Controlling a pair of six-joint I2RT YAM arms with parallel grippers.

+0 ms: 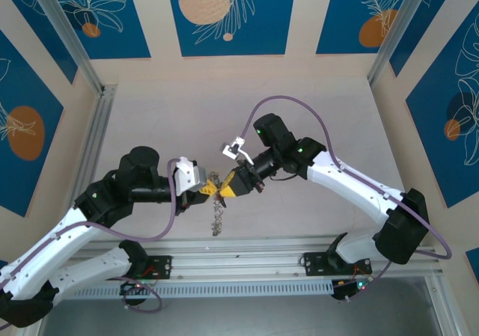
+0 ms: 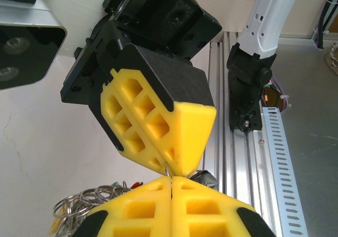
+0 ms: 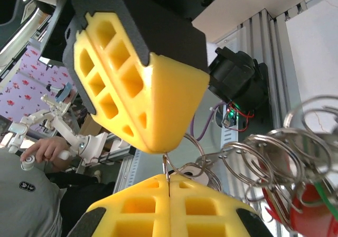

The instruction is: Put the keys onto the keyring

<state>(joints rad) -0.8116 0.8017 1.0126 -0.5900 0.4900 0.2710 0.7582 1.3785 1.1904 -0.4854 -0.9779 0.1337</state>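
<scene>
White-and-black arms [image 1: 352, 186], purple cables [image 1: 288, 98], yellow latticed fingers [image 2: 190, 126], perhaps foam

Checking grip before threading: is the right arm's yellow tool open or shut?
Shut: on the right tool the yellow fingers meet, pinching a thin grey metal wire.

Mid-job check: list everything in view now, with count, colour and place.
keyring: one, grey metal, fringed with small rings, dangling under the meeting pincers
keys: count unclear, red head and green edge, among the rings
table: one, pale, under the arms
rails: silver, near table edge
wall panels: several, blue with orange discs, around the table
person: one, grey top, background of right wrist view
left pincer: one, yellow fingers, shut on the keyring wire
right pincer: one, yellow fingers, shut on the same wire
</scene>
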